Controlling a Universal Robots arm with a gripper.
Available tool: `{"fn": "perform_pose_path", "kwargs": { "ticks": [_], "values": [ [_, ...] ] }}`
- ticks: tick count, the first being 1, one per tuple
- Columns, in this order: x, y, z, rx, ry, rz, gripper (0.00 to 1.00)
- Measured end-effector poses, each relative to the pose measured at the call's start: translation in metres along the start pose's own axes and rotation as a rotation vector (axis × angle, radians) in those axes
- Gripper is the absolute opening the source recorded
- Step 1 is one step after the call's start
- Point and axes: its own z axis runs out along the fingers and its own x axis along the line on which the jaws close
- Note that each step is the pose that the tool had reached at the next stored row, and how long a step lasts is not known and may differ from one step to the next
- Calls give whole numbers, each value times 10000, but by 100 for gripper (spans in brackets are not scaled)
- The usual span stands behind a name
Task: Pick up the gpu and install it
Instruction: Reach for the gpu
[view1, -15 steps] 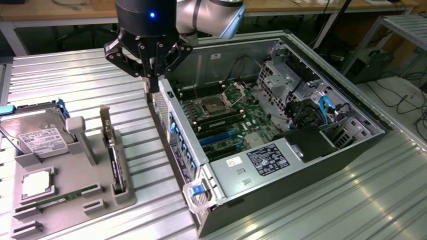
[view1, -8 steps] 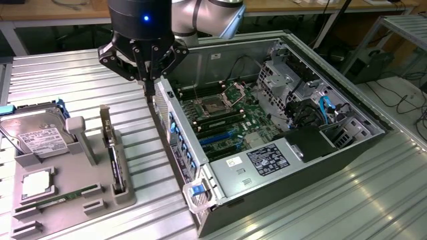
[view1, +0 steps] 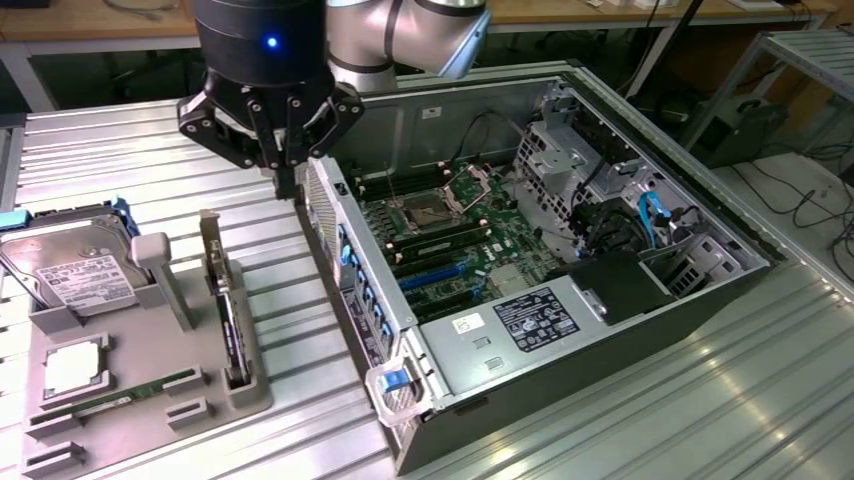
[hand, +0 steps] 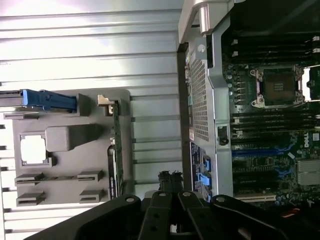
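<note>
Gripper closed, holding nothing, hovering between grey holder and computer case | gpu stands on edge in that holder | we judge it light, stiff, fragile: grasp its bare top edge

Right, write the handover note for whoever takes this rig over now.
End effector: shut, empty, hovering between the grey holder tray and the open computer case.
Gpu: standing on edge in the tray's slot, untouched.
Done: nothing that shows.
Left: gpu not yet picked up, not yet seated on the motherboard.
</note>
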Motion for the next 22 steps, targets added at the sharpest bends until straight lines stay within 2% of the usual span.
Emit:
{"fn": "perform_pose_path", "kwargs": {
  "ticks": [22],
  "values": [
    [256,-108,-11,-2,4,-91,11]
  ]
}}
